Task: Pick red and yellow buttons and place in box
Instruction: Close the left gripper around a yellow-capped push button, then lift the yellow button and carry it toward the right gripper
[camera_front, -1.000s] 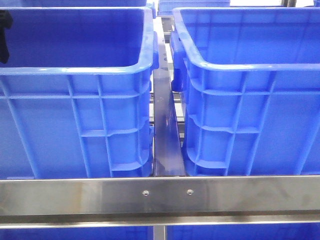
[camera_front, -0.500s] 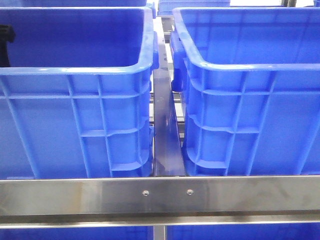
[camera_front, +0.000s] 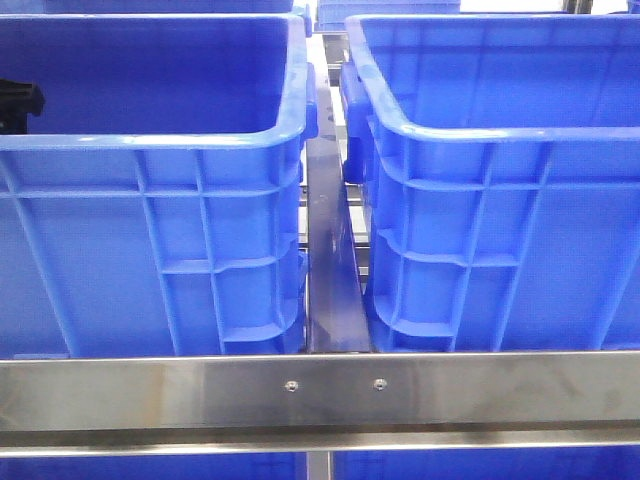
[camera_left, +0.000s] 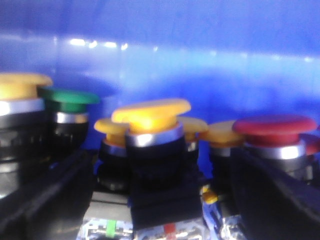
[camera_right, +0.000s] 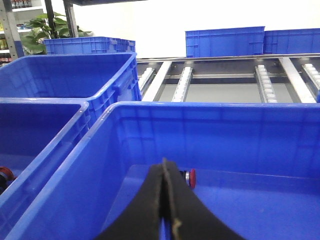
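Glossy domed yellow button (camera_left: 150, 114) between spread left end effector (camera_left: 155, 200) fingers, right end effector (camera_right: 165, 210) pressed together.

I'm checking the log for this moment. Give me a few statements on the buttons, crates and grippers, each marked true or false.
1. The left gripper has a yellow button between its fingers. True; the jaws are open.
2. A green button stands among the others. True.
3. The right gripper is wide open. False; its fingers are pressed together.
4. The red button lies on the metal rail. False; it stands in a blue crate.
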